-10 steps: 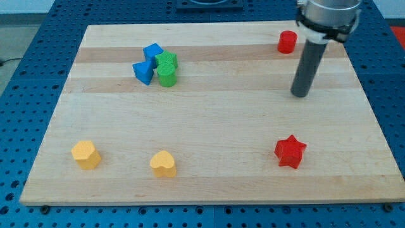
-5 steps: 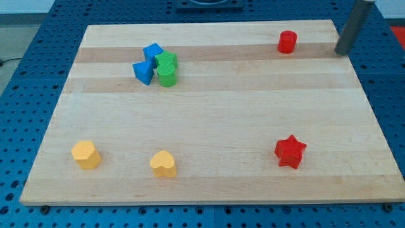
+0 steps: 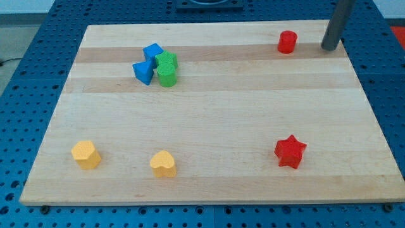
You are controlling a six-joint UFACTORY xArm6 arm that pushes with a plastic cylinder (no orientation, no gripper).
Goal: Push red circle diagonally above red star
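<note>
The red circle (image 3: 287, 42) stands near the board's top right corner. The red star (image 3: 290, 152) lies far below it, near the view's bottom right. My tip (image 3: 328, 48) rests on the board just to the right of the red circle, at about the same height, with a small gap between them. The dark rod rises from it out of the view's top.
Two blue blocks (image 3: 147, 62) and two green blocks (image 3: 167, 69) cluster together at the upper left. A yellow block (image 3: 85, 154) and a yellow heart (image 3: 163, 164) sit near the bottom left. The wooden board (image 3: 209, 120) lies on a blue perforated table.
My tip moved from the middle right of the board up to the top right edge, then shifted slightly left towards the red circle. No block has moved.
</note>
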